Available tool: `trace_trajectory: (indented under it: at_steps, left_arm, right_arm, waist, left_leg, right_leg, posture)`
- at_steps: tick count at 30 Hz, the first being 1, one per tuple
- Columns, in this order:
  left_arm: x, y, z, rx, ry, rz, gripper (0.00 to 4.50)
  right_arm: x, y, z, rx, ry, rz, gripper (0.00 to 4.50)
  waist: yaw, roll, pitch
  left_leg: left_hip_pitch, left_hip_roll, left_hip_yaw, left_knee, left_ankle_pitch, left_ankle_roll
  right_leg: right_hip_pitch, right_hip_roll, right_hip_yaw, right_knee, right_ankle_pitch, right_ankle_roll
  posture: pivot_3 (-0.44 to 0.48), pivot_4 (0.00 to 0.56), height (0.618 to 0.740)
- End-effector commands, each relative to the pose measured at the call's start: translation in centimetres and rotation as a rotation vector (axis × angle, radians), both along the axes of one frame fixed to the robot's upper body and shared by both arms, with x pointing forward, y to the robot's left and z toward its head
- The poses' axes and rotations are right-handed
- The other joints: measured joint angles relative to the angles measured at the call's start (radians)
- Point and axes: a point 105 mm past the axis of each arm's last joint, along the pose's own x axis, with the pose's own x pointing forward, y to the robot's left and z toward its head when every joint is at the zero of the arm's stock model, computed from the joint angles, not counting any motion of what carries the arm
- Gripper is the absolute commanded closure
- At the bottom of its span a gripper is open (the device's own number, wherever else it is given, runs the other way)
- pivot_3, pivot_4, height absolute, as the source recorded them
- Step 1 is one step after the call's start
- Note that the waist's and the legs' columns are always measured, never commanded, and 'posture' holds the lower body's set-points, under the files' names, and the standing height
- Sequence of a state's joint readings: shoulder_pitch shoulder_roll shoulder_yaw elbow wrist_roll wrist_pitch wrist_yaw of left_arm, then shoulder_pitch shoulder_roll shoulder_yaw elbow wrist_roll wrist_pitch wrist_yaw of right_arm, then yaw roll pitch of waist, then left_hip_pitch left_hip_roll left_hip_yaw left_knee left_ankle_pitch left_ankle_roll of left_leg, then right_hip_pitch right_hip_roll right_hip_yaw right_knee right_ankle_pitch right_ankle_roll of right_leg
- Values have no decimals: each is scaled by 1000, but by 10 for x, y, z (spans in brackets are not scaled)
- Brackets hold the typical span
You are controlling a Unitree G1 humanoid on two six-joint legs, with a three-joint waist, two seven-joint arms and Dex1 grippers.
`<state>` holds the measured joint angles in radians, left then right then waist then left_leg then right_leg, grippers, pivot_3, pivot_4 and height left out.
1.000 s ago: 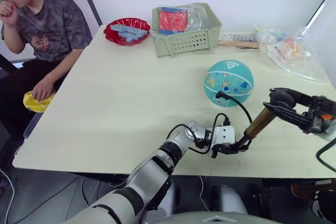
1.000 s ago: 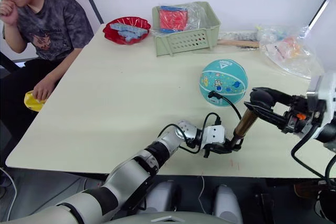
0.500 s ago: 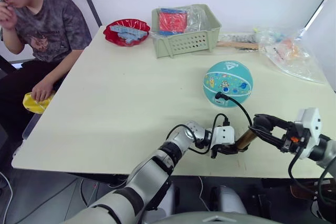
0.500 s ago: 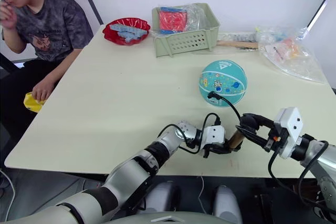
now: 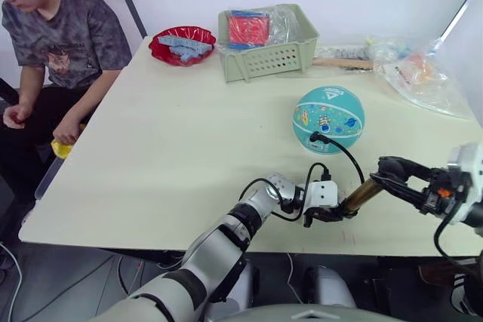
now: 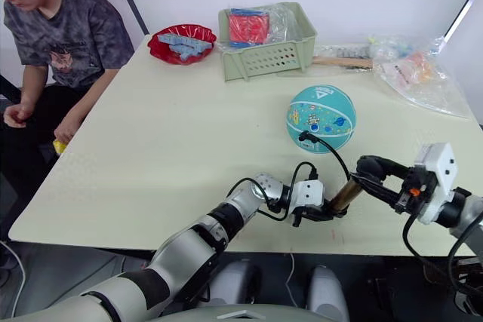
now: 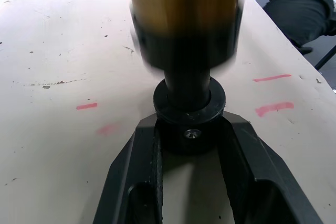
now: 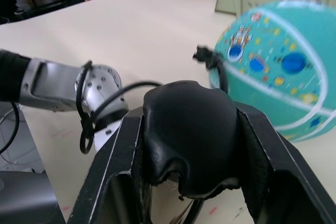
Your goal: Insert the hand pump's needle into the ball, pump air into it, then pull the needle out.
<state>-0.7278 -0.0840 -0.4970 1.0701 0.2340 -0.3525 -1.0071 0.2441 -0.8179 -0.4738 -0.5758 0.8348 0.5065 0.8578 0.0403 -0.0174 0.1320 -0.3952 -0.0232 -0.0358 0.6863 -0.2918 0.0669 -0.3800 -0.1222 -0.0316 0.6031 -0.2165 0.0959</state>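
Pumping underway: right gripper [image 6: 371, 168], clamped on hand pump [image 6: 346, 195] handle, has drawn back from ball [image 6: 321, 118]; left gripper [image 6: 313, 213] pinches base.

My head cameras look down over the table [image 5: 166, 133] from its near edge, sharing nearly the whole top. My left wrist camera sits close on the hand pump [image 7: 185, 11]; my right faces the ball [image 8: 278, 66].
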Motion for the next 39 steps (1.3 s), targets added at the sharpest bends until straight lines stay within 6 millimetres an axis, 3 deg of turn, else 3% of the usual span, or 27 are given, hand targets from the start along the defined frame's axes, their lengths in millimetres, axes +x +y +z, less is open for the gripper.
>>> trace_trajectory:
  at_steps: [1,12,17,20,25,34,39]
  left_arm:
    - [-14,35,-48,202,99,31,3405]
    - [-15,32,-46,198,98,25,3405]
    - [-15,31,-47,197,98,23,3405]
    - [-15,30,-47,195,99,26,3405]
    - [-16,30,-47,197,99,26,3405]
    - [-14,31,-47,197,95,30,3405]
    - [-14,31,-46,193,96,33,3405]
  right_arm:
    - [-7,-1,35,-1,-100,19,2883]
    - [-16,-15,116,77,-209,14,2883]
    - [-15,-14,117,49,-181,22,2883]
    - [-13,-11,104,30,-138,33,2883]
    - [-9,-5,63,-30,-48,48,2883]
    - [-4,7,17,40,22,64,2883]
    - [-4,16,-22,22,68,61,2883]
  waist:
    - [0,0,1]
    - [0,1,4]
    - [2,1,5]
    - [2,1,5]
    - [1,-1,4]
    - [0,-5,0]
    - [-1,-8,-3]
  left_leg:
    - [0,0,0,0,0,0]
    - [-1,0,0,0,0,0]
    - [-2,0,1,0,0,0]
    - [-3,-1,1,0,0,0]
    - [-2,0,0,0,0,0]
    - [0,0,0,0,0,0]
    - [1,0,-1,0,0,0]
  right_leg:
    - [0,0,0,0,0,0]
    - [0,-1,0,-1,0,0]
    - [0,-2,0,-1,0,-1]
    - [0,-2,0,-2,0,0]
    - [0,-1,0,-2,0,0]
    - [1,-1,0,-1,0,0]
    - [1,0,-1,-1,0,0]
  posture:
    - [0,150,738]
    - [0,150,738]
    - [0,150,738]
    - [0,150,738]
    - [0,150,738]
    - [0,150,738]
    - [0,150,738]
